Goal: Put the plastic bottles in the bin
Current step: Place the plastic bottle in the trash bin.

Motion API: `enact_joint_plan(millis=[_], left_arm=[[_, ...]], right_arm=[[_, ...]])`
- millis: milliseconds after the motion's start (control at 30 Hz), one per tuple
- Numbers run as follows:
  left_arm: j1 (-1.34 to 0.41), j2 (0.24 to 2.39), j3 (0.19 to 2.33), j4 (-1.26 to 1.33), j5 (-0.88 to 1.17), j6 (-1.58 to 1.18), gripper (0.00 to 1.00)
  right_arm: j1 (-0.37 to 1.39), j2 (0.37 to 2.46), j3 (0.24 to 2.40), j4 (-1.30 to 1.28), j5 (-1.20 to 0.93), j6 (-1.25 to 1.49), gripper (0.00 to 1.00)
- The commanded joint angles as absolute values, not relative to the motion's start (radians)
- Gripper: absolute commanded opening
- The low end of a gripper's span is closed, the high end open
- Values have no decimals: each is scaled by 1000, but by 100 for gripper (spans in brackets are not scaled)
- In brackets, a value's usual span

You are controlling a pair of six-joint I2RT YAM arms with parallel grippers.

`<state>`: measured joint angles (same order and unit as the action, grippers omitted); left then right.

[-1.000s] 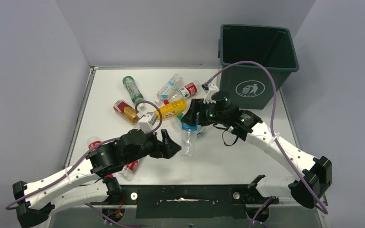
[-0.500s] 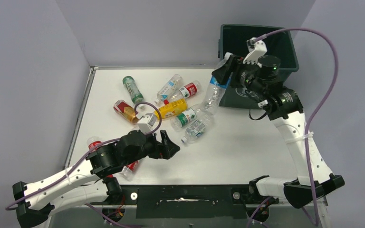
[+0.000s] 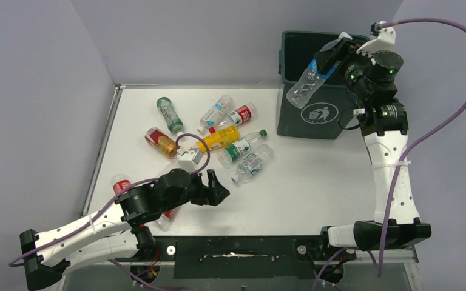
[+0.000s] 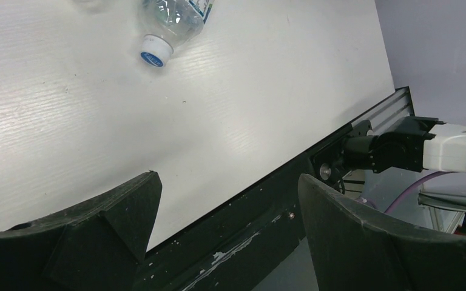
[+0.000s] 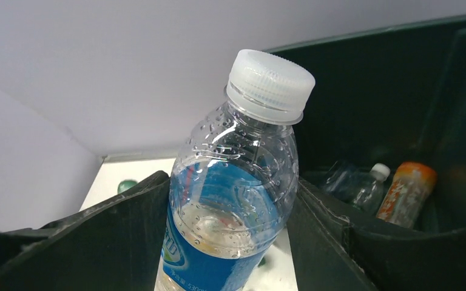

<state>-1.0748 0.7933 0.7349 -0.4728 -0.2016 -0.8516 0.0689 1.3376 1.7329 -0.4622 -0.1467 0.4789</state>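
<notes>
Right gripper (image 3: 327, 59) is clenched on a clear blue-labelled bottle (image 3: 302, 88), held tilted by the front rim of the bin (image 3: 334, 121), which stands at the worktop's (image 3: 315, 182) far right corner. 2 bottles (image 5: 409, 194) lie inside. Left gripper (image 3: 217, 189) hangs released, grasping nothing, toward the near edge. The other bottles (image 3: 218, 139) lie scattered left of centre.

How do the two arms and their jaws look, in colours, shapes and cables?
The left arm and the right arm both have white link shells between black joint housings. A purple cable loops loosely along each. The jaws are matt black, broad and wedge-shaped. A white bracket sits at each wrist; small green lights glow on the right one.
</notes>
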Motion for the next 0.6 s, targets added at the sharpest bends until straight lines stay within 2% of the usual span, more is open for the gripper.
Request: enact_joint_plan(millis=[0, 267, 567], left_arm=[[-1080, 782, 727, -414, -198, -840, 84], [-1080, 827, 684, -348, -192, -837, 84], [-1080, 960, 676, -233, -172, -813, 84]], right_arm=[[8, 1328, 1743, -255, -133, 501, 64], [-90, 1310, 1641, -55, -101, 591, 65], [-113, 1418, 1666, 31, 3, 530, 66]])
